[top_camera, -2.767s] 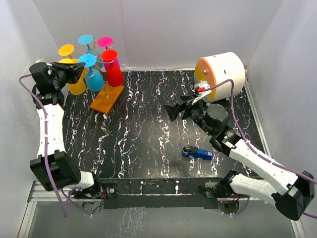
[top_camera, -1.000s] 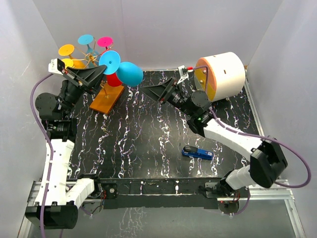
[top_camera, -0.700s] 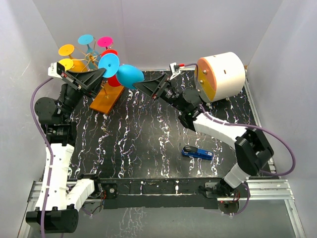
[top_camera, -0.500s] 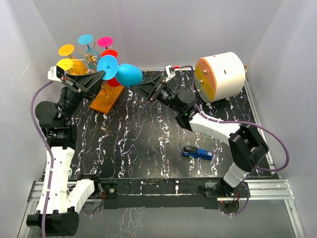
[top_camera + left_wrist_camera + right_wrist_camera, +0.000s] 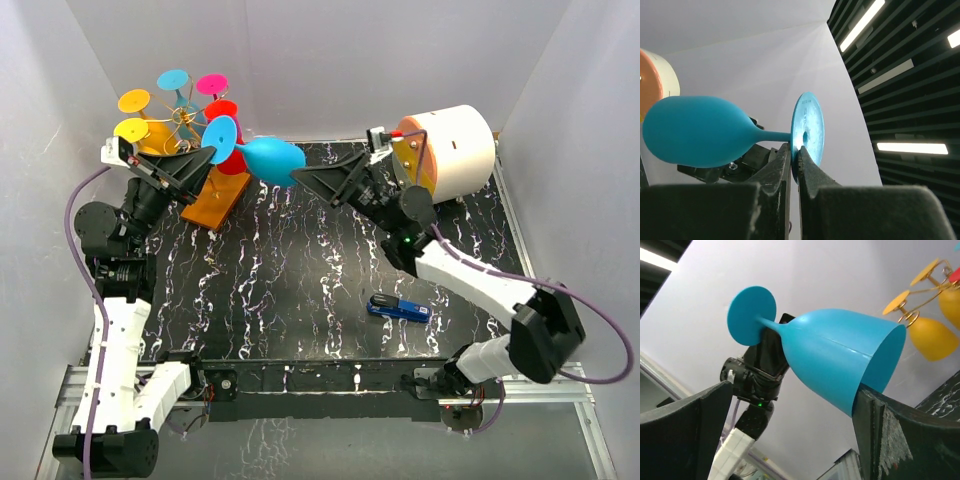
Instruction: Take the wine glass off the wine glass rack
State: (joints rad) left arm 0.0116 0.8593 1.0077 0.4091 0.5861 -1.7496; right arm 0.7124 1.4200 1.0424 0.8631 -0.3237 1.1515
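Wine glass point(image 5: 272, 158): the blue one, off the wine glass rack point(image 5: 186, 116) and held in the air, lying on its side above the far part of the worktop point(image 5: 300, 285). Foot points toward the rack, bowl mouth toward the right arm.

Left tool point(image 5: 212, 152): clamped on the rim of the glass's round foot. In the left wrist view the two fingers point(image 5: 782, 162) pinch the disc edge-on, with stem and bowl point(image 5: 695, 131) running out to the left.

Right tool point(image 5: 298, 178): fingers spread wide, tips at the mouth of the bowl. In the right wrist view the bowl point(image 5: 840, 360) sits between the spread fingers and its lower rim meets the top of the right-hand finger point(image 5: 900, 440). Real contact cannot be told. The right tool point(image 5: 792, 387) grips nothing.

Rack: stands at the far left on its orange base point(image 5: 215, 200). Hanging on it are yellow glasses point(image 5: 160, 140), a red glass point(image 5: 230, 150), a pink foot disc point(image 5: 211, 84) and a second blue foot disc point(image 5: 173, 79).

Also present: white drum with orange face point(image 5: 450, 150) at far right; small blue object point(image 5: 398, 308) lying on the worktop near the right arm.
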